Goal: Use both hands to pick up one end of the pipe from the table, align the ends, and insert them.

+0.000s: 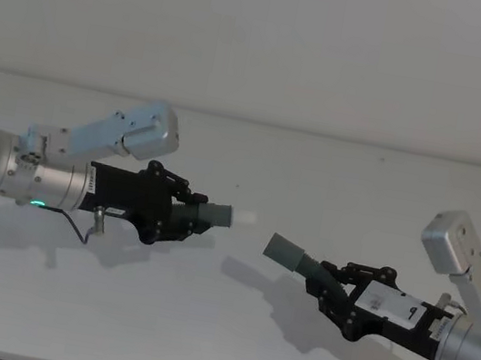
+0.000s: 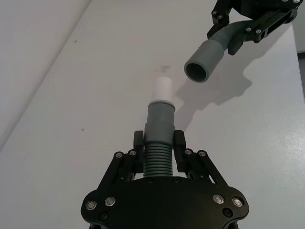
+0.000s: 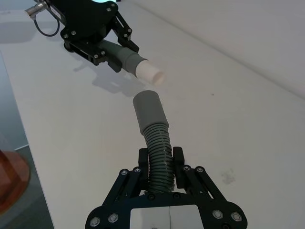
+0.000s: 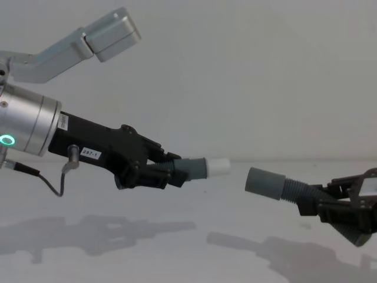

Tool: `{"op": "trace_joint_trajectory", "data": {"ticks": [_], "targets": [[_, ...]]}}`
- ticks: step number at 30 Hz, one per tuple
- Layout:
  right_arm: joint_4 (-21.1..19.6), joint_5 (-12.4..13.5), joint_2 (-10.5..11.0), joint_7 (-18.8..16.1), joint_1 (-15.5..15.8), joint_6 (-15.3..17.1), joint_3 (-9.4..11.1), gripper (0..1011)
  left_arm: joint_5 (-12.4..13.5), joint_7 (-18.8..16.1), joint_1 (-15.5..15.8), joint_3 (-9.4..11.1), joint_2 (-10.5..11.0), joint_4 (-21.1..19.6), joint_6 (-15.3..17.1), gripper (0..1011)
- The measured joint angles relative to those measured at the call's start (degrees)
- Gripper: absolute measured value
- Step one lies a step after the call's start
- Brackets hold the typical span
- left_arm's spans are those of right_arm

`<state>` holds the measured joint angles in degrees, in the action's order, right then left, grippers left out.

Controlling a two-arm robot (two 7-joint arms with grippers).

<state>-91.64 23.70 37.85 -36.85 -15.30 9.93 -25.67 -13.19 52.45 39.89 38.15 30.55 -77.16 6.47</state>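
Above the plain white table (image 1: 198,321), I see my left gripper (image 4: 154,168) clamping the white-tipped dark-grey ribbed pipe piece (image 4: 200,167), right gripper (image 4: 321,203) clamping the grey socket-collared pipe piece (image 4: 268,183), ends apart, open gap between.

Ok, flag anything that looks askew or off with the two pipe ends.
The ends are not lined up. In the chest view the white tip held by the left gripper sits higher than the socket collar held by the right gripper, which tilts upward. A gap separates them. Nothing looks damaged.
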Motion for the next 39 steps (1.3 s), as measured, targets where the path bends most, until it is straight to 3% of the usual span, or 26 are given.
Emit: {"op": "trace_joint_trajectory", "data": {"ticks": [39], "targets": [[1.99, 1.49, -1.07, 1.23, -3.22, 1.97, -2.68, 301, -2.9, 2.58, 1.99, 2.37, -0.93, 2.86, -1.26, 354]]}}
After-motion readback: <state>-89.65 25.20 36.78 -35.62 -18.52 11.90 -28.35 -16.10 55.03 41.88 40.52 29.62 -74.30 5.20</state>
